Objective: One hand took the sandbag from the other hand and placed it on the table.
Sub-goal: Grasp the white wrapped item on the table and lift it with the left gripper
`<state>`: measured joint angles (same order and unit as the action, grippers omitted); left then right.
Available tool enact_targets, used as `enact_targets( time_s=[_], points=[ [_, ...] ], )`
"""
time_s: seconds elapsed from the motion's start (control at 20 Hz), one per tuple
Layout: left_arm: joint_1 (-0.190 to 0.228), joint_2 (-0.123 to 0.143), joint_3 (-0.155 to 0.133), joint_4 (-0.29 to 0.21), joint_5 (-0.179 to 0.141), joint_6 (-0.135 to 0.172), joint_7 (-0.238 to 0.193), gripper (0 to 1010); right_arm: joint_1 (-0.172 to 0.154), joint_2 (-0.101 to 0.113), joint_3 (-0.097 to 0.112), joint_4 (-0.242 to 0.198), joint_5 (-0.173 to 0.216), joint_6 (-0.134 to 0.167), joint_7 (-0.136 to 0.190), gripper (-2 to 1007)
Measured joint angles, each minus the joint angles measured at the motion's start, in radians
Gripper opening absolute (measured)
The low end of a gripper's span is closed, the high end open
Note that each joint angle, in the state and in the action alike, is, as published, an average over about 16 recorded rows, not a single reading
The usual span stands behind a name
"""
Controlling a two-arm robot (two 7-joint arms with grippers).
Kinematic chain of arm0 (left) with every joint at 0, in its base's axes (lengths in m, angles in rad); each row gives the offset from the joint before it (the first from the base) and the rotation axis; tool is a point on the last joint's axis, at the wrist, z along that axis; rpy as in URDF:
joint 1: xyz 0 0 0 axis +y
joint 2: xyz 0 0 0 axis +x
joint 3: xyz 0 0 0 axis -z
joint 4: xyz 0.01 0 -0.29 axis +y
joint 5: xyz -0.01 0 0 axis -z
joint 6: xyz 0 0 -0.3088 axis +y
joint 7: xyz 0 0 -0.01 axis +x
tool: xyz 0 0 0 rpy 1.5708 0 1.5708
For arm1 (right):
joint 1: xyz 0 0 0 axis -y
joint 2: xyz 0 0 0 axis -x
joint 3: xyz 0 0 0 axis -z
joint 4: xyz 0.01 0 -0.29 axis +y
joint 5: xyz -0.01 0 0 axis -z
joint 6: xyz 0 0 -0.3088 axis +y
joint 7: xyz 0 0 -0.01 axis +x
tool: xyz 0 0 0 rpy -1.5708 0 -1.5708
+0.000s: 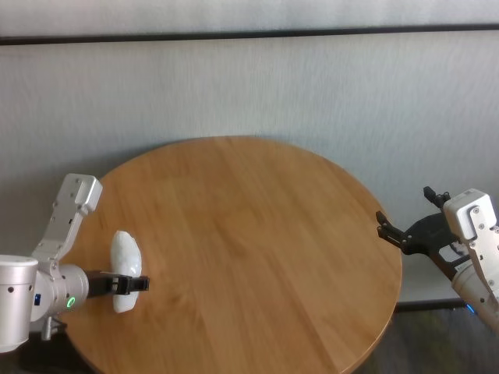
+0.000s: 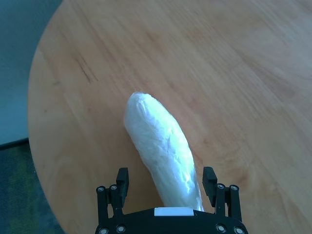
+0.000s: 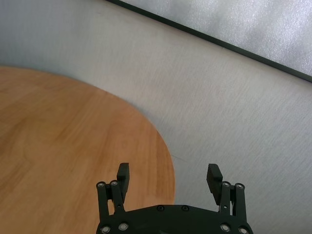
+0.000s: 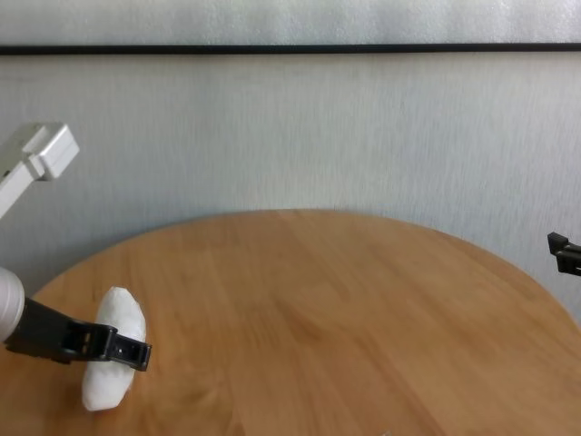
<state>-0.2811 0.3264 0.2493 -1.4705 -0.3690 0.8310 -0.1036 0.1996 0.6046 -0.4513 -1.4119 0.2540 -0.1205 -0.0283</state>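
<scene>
The left gripper reaches in slanting down from the table's 8 o'clock edge, its green-lit wrist just outside the rim, fingers spread wide to either side of the sandbag. In the left wrist view the two fingertips stand apart from the bag's sides with wood showing between on one side, so it straddles the bag without pinching it. The sandbag lies flat on the wood near 8 o'clock, its long axis running toward 12 o'clock, its near end showing past the gripper body. The right gripper hangs off the table past the 3 o'clock rim, fingers wide apart and empty; the chest view catches only its tip. No containers are on the table.
</scene>
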Motion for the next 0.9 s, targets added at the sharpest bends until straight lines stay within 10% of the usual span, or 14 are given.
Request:
enact_targets(
  time_s=[0.9],
  points=[
    [-0.004, -0.002, 0.002, 0.013, 0.018, -0.001, -0.043, 1002, 0.000, 0.000, 0.000, 0.000, 0.000, 0.000, 0.000, 1001]
  ],
)
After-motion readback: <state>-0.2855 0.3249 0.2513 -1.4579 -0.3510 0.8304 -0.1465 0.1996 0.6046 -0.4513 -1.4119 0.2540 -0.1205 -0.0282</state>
